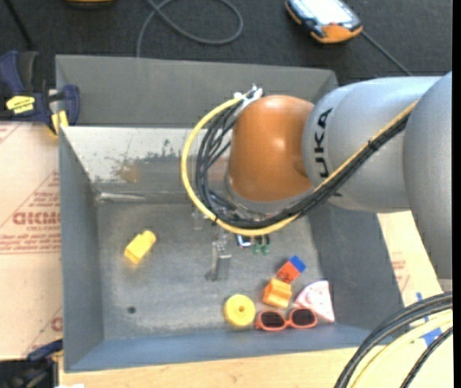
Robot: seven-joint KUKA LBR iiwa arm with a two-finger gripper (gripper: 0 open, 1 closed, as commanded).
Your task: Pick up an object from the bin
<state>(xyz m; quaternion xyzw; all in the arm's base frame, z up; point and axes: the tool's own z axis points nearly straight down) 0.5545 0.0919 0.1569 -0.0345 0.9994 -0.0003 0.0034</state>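
Nearest the hand, and so the likeliest pick, is a yellow round piece with a hollow in its middle, lying flat close to the near wall of the bin; it looks like smooth plastic and has no long axis to speak of, so I judge that any turn of the wrist would serve. It lies toward the near wall and a little to the view's right of the hand, which hangs over bare, scuffed grey metal floor about mid-bin; whether the hand is apart or together I cannot tell. Just right of the round piece lie red sunglasses, then a pink wedge; behind them an orange block and a small blue and red piece, all clustered close; a yellow block lies alone, well apart toward the view's left; above the hand sit the glossy orange cover and looped cables.
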